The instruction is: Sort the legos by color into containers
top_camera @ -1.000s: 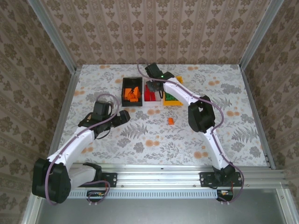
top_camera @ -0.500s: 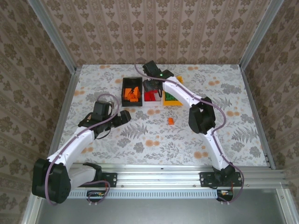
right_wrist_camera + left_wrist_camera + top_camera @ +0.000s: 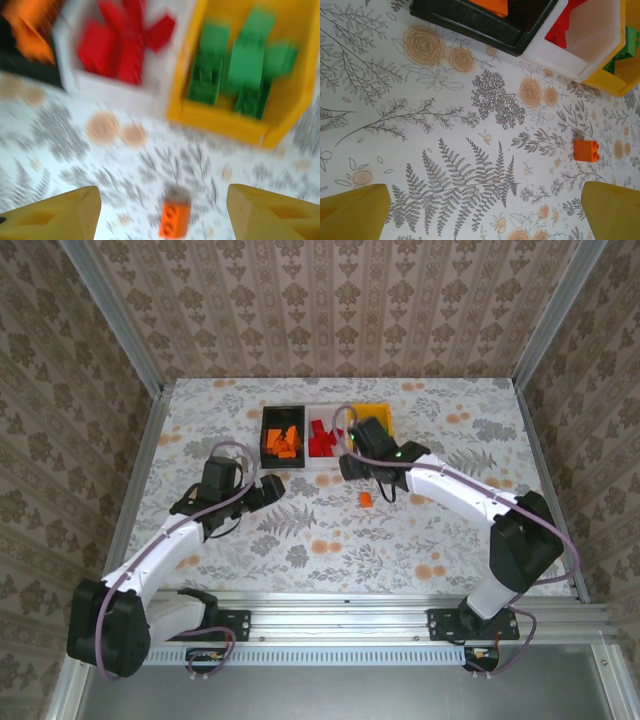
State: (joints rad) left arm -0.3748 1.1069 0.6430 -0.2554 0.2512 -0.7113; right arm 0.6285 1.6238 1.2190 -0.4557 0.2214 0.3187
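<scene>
Three containers stand in a row at the back: a black bin point(image 3: 283, 437) with orange legos point(image 3: 286, 443), a white bin point(image 3: 322, 440) with red legos point(image 3: 125, 45), and a yellow bin point(image 3: 378, 414) with green legos point(image 3: 240, 65). One orange lego point(image 3: 366, 500) lies loose on the table in front of them. My right gripper point(image 3: 352, 468) hovers just in front of the white and yellow bins, open and empty; in the blurred right wrist view the loose orange lego point(image 3: 175, 220) lies below, between the fingers. My left gripper point(image 3: 270, 490) is open and empty over bare table, with the orange lego point(image 3: 586, 150) to its right.
The flowered tablecloth point(image 3: 300, 540) covers the whole table. Patterned walls and a metal frame point(image 3: 545, 470) close it in on three sides. In the left wrist view the black bin point(image 3: 480, 20), white bin point(image 3: 580, 45) and yellow bin point(image 3: 615, 80) line the top edge.
The right arm has swung back from over the bins to the table in front of them, and its jaws have opened. The left arm has barely moved.
</scene>
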